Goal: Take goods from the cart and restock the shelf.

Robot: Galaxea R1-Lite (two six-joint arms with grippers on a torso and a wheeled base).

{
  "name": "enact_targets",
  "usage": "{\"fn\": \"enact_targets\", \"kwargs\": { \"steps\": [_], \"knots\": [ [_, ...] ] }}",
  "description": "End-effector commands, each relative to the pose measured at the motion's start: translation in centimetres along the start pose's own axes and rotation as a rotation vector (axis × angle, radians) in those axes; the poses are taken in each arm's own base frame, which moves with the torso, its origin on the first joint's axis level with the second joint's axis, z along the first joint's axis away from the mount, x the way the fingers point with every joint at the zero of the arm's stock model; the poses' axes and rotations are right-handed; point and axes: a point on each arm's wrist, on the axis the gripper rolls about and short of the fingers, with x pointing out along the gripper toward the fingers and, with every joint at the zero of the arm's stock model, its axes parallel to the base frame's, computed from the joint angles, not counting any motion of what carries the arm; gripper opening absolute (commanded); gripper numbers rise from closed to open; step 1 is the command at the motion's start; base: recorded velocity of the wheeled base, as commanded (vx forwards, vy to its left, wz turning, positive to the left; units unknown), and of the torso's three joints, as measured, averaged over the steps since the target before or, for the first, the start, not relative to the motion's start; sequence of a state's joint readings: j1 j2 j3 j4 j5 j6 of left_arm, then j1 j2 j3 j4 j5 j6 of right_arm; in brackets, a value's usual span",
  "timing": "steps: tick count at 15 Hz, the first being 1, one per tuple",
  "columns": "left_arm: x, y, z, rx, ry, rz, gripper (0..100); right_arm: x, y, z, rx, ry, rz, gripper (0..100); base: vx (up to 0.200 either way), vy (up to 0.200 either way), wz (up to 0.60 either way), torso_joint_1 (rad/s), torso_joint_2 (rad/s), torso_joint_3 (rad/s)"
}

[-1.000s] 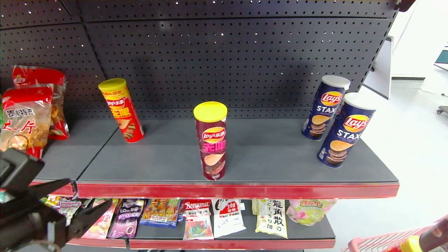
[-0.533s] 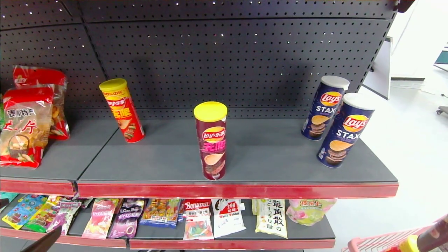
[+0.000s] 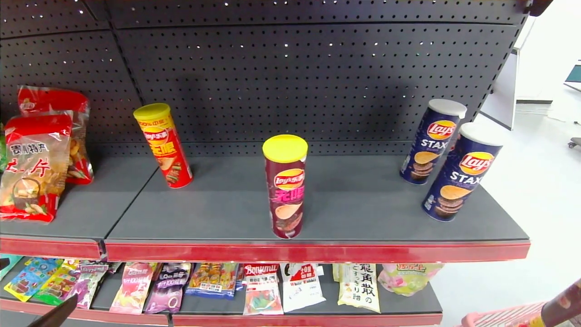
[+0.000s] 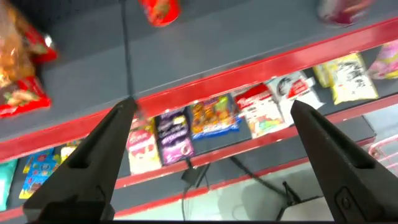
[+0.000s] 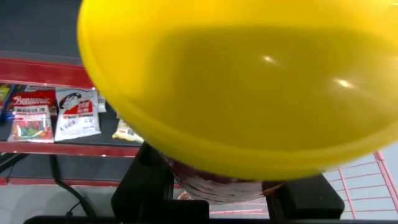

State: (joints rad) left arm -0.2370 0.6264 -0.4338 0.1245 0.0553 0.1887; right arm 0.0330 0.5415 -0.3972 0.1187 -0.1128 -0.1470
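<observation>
- One maroon cardboard crisp tube with a yellow plastic lid (image 5: 236, 81) sits in my right claw (image 5: 217, 190). The fingers are closed round its body just under the lid. It hangs low and far to the right of the matching maroon tube (image 3: 285, 186) that stands on the shelf, close by the pink wire cart (image 3: 499, 318).
- I judge my tube light and stiff along its length, but thin-walled, so a hard squeeze would dent it. The glossy wrap looks slippery and the crisps inside are fragile.
- The round body is the place to hold it. The lid might pop off, so I would not grip there. Tall and narrow, it should tip easily when set down.
- My left claw (image 4: 214, 162) is spread wide and holds nothing. It is low and to the left of the standing maroon tube, below the level of that tube's foot.
- That tube stands near the front edge of the grey shelf board with a red front lip (image 3: 218, 213).
- Left of it and farther back is a red tube with a yellow lid (image 3: 162, 144). Right of it are two dark blue tubes with white lids (image 3: 463, 171), close together. Bare board lies on both sides of it, so I judge there is room for mine.
- Far left of it stand red snack bags (image 3: 32, 168), and below it lie flat sweet packets (image 3: 263, 290).
</observation>
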Motion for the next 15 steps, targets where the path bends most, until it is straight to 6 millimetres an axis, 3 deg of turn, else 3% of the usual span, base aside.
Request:
{"fn": "enact_targets", "kwargs": {
  "steps": [1, 5, 8, 15],
  "knots": [
    [0.13, -0.01, 0.02, 0.001, 0.006, -0.002, 100, -0.03, 0.00, -0.01, 0.000, -0.001, 0.000, 0, 0.000, 0.000, 0.00, 0.000, 0.00, 0.000],
    [0.29, 0.01, 0.08, 0.002, 0.014, -0.001, 100, 0.00, 0.01, -0.08, -0.002, 0.001, 0.000, 0, 0.000, 0.000, 0.00, 0.000, 0.00, 0.000],
    [0.25, -0.01, 0.04, 0.002, 0.012, -0.003, 100, 0.00, 0.02, -0.08, -0.002, 0.000, 0.003, 0, 0.200, 0.000, 0.00, -0.001, 0.01, 0.005],
    [-0.29, -0.05, -0.36, 0.015, -0.010, 0.001, 100, -0.24, -0.01, -0.13, -0.005, -0.011, -0.002, 0, 0.000, 0.000, 0.00, 0.000, 0.00, 0.000]
  ]
}}
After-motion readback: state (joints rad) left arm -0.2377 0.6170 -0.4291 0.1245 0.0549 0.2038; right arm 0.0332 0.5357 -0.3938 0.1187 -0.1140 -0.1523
